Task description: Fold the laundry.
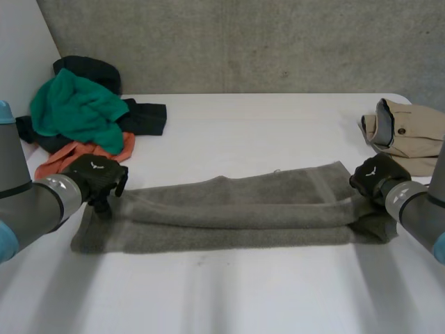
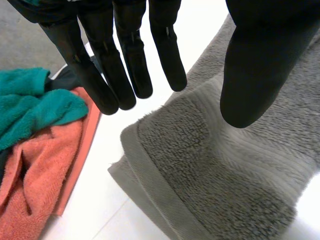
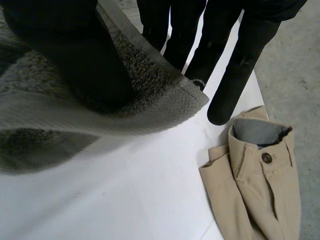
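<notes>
The grey towel (image 1: 236, 209) is lying folded lengthwise across the worktop (image 1: 243, 285). The left hand (image 1: 97, 177) is hovering over its left end, fingers straight, thumb apart, holding nothing. The right hand (image 1: 372, 177) is pinching the right-end corner between thumb and straight fingers, the cloth partly hiding them. Beige trousers (image 1: 410, 136) are lying near; a green cloth (image 1: 76, 108) and an orange cloth (image 1: 69, 156) are crowding the left edge

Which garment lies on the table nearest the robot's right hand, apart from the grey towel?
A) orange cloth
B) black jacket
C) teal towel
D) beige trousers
D: the beige trousers lie just beyond the right hand, which pinches the grey towel at its end; the teal cloth and orange cloth lie near the left hand.
</notes>
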Available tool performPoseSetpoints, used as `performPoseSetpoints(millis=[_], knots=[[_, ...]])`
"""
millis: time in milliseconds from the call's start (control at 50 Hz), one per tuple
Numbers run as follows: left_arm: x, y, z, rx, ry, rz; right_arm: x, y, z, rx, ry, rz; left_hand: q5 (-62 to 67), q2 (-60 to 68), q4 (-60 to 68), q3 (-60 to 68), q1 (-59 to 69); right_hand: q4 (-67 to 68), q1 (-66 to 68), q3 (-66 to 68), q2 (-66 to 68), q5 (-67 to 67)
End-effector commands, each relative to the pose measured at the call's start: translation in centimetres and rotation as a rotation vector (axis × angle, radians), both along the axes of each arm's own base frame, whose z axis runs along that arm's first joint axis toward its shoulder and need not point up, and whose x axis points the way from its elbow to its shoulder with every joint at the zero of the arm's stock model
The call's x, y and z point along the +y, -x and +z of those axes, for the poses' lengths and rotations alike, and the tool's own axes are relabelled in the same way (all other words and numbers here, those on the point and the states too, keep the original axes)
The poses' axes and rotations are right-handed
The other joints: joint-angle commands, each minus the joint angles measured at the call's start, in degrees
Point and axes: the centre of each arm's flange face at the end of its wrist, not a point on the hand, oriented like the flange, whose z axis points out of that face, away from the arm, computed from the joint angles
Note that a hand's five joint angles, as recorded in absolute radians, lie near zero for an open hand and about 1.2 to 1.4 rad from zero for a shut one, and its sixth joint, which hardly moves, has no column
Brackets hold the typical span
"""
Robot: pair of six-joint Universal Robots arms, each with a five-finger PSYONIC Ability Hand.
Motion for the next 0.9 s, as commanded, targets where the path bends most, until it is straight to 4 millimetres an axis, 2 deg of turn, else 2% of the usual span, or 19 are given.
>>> performPoseSetpoints(millis=[20, 120, 280, 340, 360, 380, 400, 420, 520, 540, 600, 620, 680, 700, 780, 820, 900], knots=[[-1.0, 0.1, 0.0, 0.014, 0.042, 0.033, 0.0, -0.2, 0.5, -0.013, 0.025, -0.012, -3.7, -3.7, -3.7, -3.9, -3.3, 11.7, 15.8, 12.2, 12.8, 13.5], [-1.2, 0.7, -0.2, 0.008, 0.050, 0.026, -0.1, 0.0, 0.6, -0.035, 0.022, -0.030, -5.7, -5.7, -5.8, -5.9, -5.3, 11.7, 15.8, 12.2, 12.8, 13.5], [-2.4, 1.0, -2.4, -0.048, 0.007, 0.007, -0.2, 0.3, 0.6, -0.044, 0.021, -0.045, 0.3, 0.3, 0.3, 0.2, 0.8, 11.7, 15.8, 12.2, 12.8, 13.5], [-2.6, 0.7, -3.4, -0.079, -0.025, 0.007, -0.3, 0.4, 0.5, -0.045, 0.019, -0.051, 11.7, 11.7, 11.7, 11.6, 12.2, 11.7, 15.8, 12.2, 12.8, 13.5], [-2.7, 0.6, -3.5, -0.084, -0.028, 0.008, -0.4, 0.5, 0.5, -0.045, 0.019, -0.052, 17.8, 17.8, 17.7, 17.6, 18.2, 11.7, 15.8, 12.2, 12.8, 13.5], [-2.8, 0.5, -3.7, -0.089, -0.031, 0.011, -0.4, 0.6, 0.5, -0.046, 0.016, -0.056, 32.3, 32.3, 32.3, 32.2, 32.7, 11.7, 15.8, 12.2, 12.8, 13.5], [-2.8, 0.4, -3.8, -0.091, -0.036, 0.017, -0.4, 0.7, 0.6, -0.044, 0.017, -0.058, 39.6, 39.6, 39.6, 39.5, 40.1, 11.7, 15.8, 12.2, 12.8, 13.5], [-2.8, 0.2, -3.8, -0.094, -0.038, 0.023, -0.5, 0.7, 0.7, -0.044, 0.020, -0.061, 40.0, 40.0, 40.0, 39.9, 40.4, 11.7, 15.8, 12.2, 12.8, 13.5], [-1.6, -0.1, -2.0, -0.083, -0.017, 0.052, -0.1, 1.1, 2.1, -0.041, 0.016, -0.068, 40.0, 40.0, 40.0, 39.9, 40.4, 11.7, 15.8, 12.2, 12.8, 13.5], [-0.6, -0.1, -0.7, -0.070, -0.001, 0.052, 0.2, 1.4, 3.3, -0.042, 0.018, -0.072, 40.0, 40.0, 40.0, 39.9, 40.4, 11.7, 15.8, 12.2, 12.8, 13.5], [0.9, -0.4, 1.3, -0.050, 0.035, 0.056, 1.1, 1.9, 5.2, -0.036, -0.006, -0.082, 40.0, 40.0, 40.0, 39.9, 40.4, 11.7, 15.8, 12.2, 12.8, 13.5], [2.0, -0.5, 2.4, -0.045, 0.051, 0.051, 1.9, 2.4, 6.3, -0.021, -0.047, -0.085, 40.0, 40.0, 40.0, 39.9, 40.4, 11.7, 15.8, 12.2, 12.8, 13.5], [3.8, -0.6, 3.1, -0.064, 0.030, 0.026, 3.4, 3.0, 7.4, 0.010, -0.148, -0.080, 40.0, 40.0, 40.0, 39.9, 40.4, 11.7, 15.8, 12.2, 12.8, 13.5], [4.9, -0.6, 2.6, -0.097, -0.020, -0.007, 4.2, 3.3, 7.4, 0.026, -0.230, -0.072, 40.0, 40.0, 40.0, 39.9, 40.4, 11.7, 15.8, 12.2, 12.8, 13.5], [5.9, -0.9, 1.2, -0.175, -0.114, -0.078, 5.1, 3.0, 6.6, 0.047, -0.363, -0.030, 40.0, 40.0, 40.0, 39.9, 40.4, 11.7, 15.8, 12.2, 12.8, 13.5], [5.0, -1.2, 0.2, -0.199, -0.133, -0.080, 4.8, 2.7, 5.9, 0.051, -0.378, -0.017, 40.0, 40.0, 40.0, 39.9, 40.4, 11.7, 15.8, 12.2, 12.8, 13.5], [2.4, -1.2, -1.1, -0.221, -0.118, -0.064, 2.9, 2.2, 4.1, 0.057, -0.341, -0.013, 40.0, 40.0, 40.0, 39.9, 40.4, 11.7, 15.8, 12.2, 12.8, 13.5]])
